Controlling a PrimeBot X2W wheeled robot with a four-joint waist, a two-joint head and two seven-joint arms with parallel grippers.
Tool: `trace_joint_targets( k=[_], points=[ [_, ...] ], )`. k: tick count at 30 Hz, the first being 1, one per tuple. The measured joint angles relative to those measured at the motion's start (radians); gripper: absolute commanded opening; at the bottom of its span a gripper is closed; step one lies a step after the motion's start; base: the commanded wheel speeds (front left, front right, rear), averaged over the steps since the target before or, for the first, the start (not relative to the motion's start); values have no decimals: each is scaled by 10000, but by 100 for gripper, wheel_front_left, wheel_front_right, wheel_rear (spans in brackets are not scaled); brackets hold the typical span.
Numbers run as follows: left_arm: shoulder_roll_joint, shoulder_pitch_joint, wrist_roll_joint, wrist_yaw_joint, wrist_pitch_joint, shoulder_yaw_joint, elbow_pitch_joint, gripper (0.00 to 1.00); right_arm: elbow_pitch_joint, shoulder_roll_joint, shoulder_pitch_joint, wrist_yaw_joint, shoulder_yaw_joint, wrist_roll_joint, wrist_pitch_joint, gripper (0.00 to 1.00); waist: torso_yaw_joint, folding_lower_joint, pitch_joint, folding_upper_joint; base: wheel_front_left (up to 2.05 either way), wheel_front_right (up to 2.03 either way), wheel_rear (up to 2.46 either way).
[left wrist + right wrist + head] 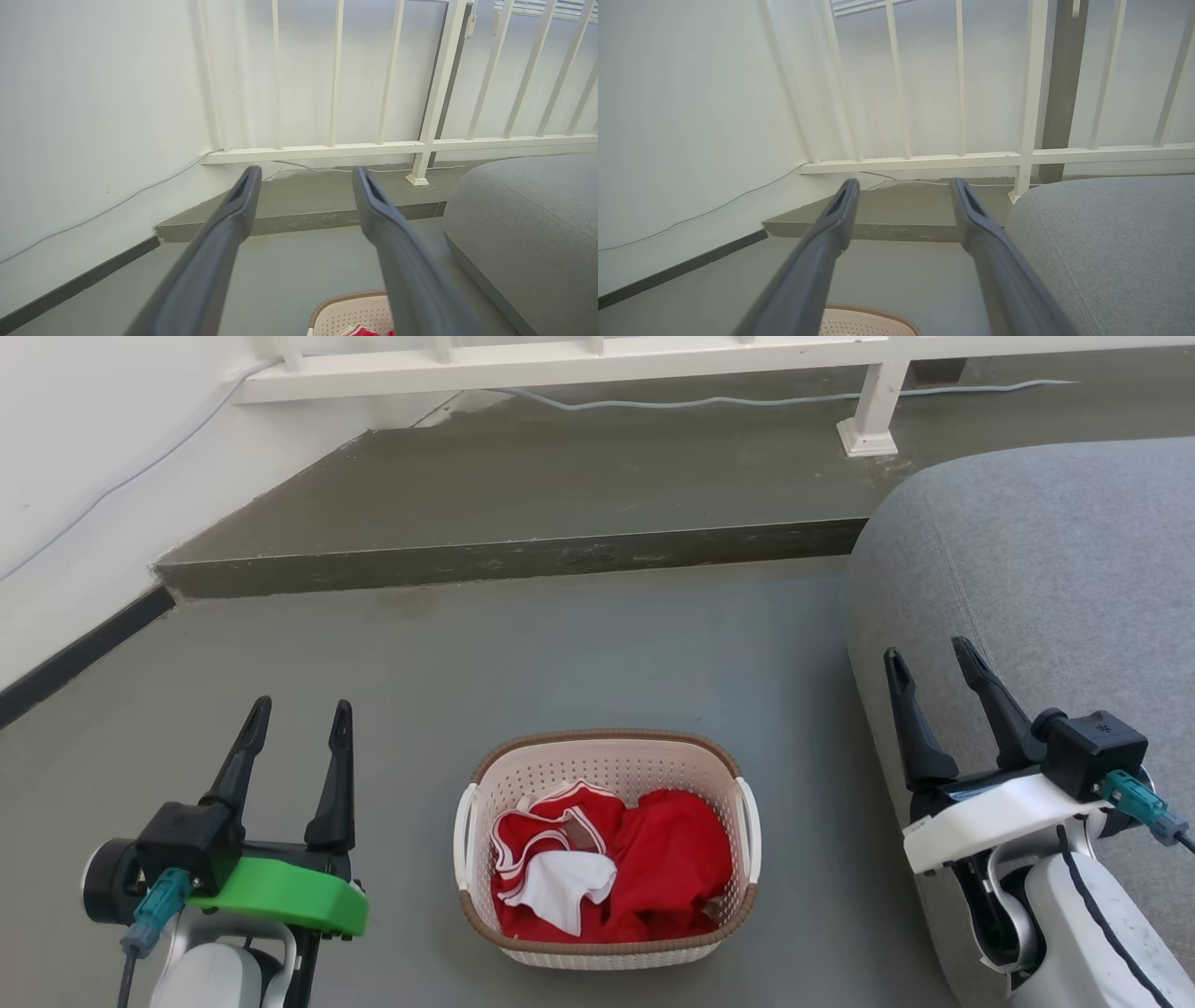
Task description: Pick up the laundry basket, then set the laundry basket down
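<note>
Head view shows the laundry basket (607,859) on the floor (560,653), not picked up yet. The left gripper (297,728) and the right gripper (929,658) are both open and hold nothing. Next they likely need to reach the side handles (464,835).

Grey floor (579,644) with a raised step (504,560), white wall (84,448), white railing (560,364), grey sofa (1046,569) at right.

A home, by its grey fabric sofa (1027,551), white railing (327,150) and laundry basket (607,767) of red clothes (672,859).
</note>
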Motion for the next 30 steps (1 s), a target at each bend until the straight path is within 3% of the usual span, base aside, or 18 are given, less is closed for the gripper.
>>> trace_joint_targets(
  k=[17,30],
  points=[
    [-81,0,105,-40,0,144,15,100,2,165,-38,100,-219,-115,-12,100,-48,0,83,1,0,0,0],
    [-203,-228,104,-127,0,251,-169,100,171,391,-169,186,-395,-134,-12,100,-213,0,926,0,0,0,0]
  ],
)
